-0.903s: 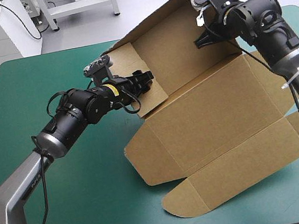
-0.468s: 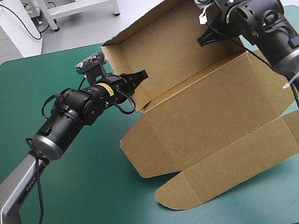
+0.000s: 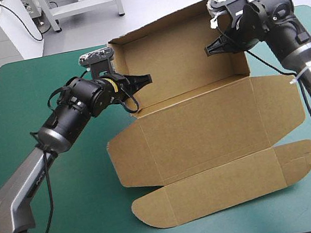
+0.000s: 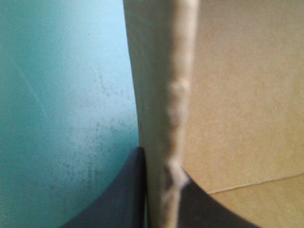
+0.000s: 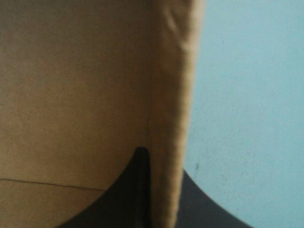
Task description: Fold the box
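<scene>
Our left tool (image 3: 142, 81) is pinching the board. In the left wrist view its two black fingers (image 4: 118, 194) are standing almost together, with the edge of a brown flap between them. Our right tool (image 3: 211, 50) is doing the same on the other side, its fingers (image 5: 128, 190) nearly shut on a second flap edge.

In this way we are gripping the box (image 3: 191, 116) by its two short end flaps, the left end flap (image 3: 126, 76) and the right end flap (image 3: 240, 56). Each is turned toward the near side from the box's bottom, which is tilted up. We judge that this grip is holding the formed box tilted up off the table.

The open lid panel (image 3: 217, 126) is sloping down from the raised box, in the middle and toward the right. The long near flap (image 3: 216, 187), with rounded ends, is open in front of it and is not yet raised. A straight-edged side flap (image 3: 128, 157) at the left of the lid is open too. We are therefore thinking that the folding is only partly done.
</scene>
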### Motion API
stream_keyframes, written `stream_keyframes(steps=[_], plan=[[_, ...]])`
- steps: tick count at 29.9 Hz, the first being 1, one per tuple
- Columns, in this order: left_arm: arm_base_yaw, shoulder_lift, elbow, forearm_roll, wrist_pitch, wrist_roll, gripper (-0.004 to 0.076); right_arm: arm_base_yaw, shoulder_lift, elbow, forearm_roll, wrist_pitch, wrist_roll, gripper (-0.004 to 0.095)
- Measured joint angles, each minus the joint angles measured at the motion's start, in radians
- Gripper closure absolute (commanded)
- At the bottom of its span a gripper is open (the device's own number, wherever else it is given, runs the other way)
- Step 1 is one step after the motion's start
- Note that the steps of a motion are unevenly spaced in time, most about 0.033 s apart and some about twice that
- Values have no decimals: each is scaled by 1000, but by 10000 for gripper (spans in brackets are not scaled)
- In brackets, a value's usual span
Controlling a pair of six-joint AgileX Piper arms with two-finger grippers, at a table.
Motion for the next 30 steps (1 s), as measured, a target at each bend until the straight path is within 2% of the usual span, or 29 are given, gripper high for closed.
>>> stream_keyframes(steps=[8,14,20,30], plan=[[0,197,-203,7,233,97,731,-27,107,13,75,24,3,929],[0,309,-276,-7,349,156,731,-34,128,153,109,10,16,929],[22,387,-288,-60,409,172,731,-34,138,282,138,-40,26,929],[60,416,-295,-120,412,251,731,-34,152,309,159,-57,26,929]])
